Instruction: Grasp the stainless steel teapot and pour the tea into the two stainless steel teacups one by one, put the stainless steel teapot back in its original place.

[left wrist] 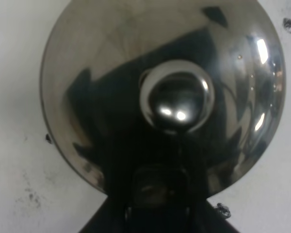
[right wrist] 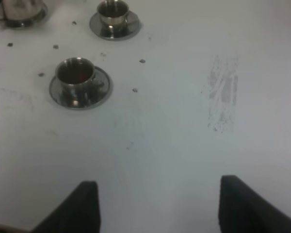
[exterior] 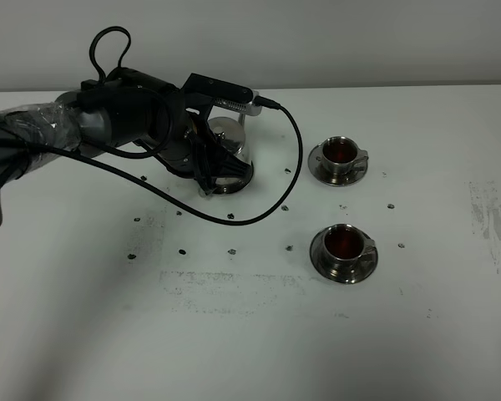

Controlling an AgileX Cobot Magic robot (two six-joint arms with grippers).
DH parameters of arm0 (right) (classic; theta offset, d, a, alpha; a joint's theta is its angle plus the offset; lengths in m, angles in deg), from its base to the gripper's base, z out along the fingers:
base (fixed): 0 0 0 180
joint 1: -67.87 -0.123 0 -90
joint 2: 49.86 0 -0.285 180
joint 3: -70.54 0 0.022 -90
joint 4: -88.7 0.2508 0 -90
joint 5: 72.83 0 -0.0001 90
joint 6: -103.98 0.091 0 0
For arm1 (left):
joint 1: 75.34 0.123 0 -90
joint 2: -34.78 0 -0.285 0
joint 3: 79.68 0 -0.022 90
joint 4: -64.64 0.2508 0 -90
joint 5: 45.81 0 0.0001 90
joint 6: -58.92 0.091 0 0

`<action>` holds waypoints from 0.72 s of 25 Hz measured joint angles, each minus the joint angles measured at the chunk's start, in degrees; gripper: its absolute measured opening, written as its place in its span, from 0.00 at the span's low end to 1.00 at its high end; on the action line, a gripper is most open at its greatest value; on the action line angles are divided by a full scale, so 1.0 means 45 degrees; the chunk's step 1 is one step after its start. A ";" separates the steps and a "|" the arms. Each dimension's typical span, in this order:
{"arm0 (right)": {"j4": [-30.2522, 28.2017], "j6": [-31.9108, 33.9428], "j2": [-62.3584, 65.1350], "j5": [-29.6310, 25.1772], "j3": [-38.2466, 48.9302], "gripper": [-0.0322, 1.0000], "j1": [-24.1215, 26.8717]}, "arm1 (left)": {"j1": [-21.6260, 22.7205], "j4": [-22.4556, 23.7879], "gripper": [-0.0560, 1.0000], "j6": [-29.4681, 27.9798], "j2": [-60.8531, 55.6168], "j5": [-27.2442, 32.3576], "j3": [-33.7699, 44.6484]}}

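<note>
The stainless steel teapot (exterior: 228, 138) stands upright on its round steel dish (exterior: 236, 182) at the back centre-left. My left gripper (exterior: 210, 171) is at the pot's handle side and looks shut on the handle. The left wrist view is filled by the pot's lid (left wrist: 111, 73) and knob (left wrist: 177, 97), with the gripper (left wrist: 157, 194) dark at the handle. Two steel teacups on saucers, the far one (exterior: 340, 152) and the near one (exterior: 344, 244), hold reddish-brown tea. My right gripper (right wrist: 157, 208) is open and empty, away from the cups (right wrist: 75, 73) (right wrist: 112, 10).
The white table (exterior: 250, 334) carries small dark specks around the pot and cups and a grey scuff patch (exterior: 488, 221) at the right. A black cable (exterior: 259, 213) loops from the left arm over the table between pot and cups.
</note>
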 joint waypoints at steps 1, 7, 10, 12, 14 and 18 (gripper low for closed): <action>0.0000 0.0000 0.0000 0.0000 0.0000 0.56 0.0000 | 0.0000 0.0000 0.25 0.0000 -0.0001 0.0000 0.0000; 0.0000 0.0000 0.0000 0.0000 0.0000 0.56 0.0000 | 0.0000 -0.0012 0.25 0.0010 -0.0001 -0.0008 0.0000; 0.0000 0.0000 0.0000 0.0000 0.0000 0.56 0.0000 | 0.0000 -0.0025 0.25 0.0010 -0.0001 -0.0008 0.0000; 0.0000 0.0000 0.0000 0.0000 0.0000 0.56 0.0000 | 0.0000 -0.0067 0.25 0.0010 -0.0001 -0.0008 0.0000; 0.0000 0.0000 0.0000 0.0000 0.0000 0.56 0.0000 | 0.0000 -0.0168 0.25 0.0010 -0.0001 0.0003 0.0000; 0.0000 0.0000 0.0000 0.0000 0.0000 0.56 0.0000 | 0.0000 -0.0226 0.25 0.0209 -0.0001 0.0144 0.0000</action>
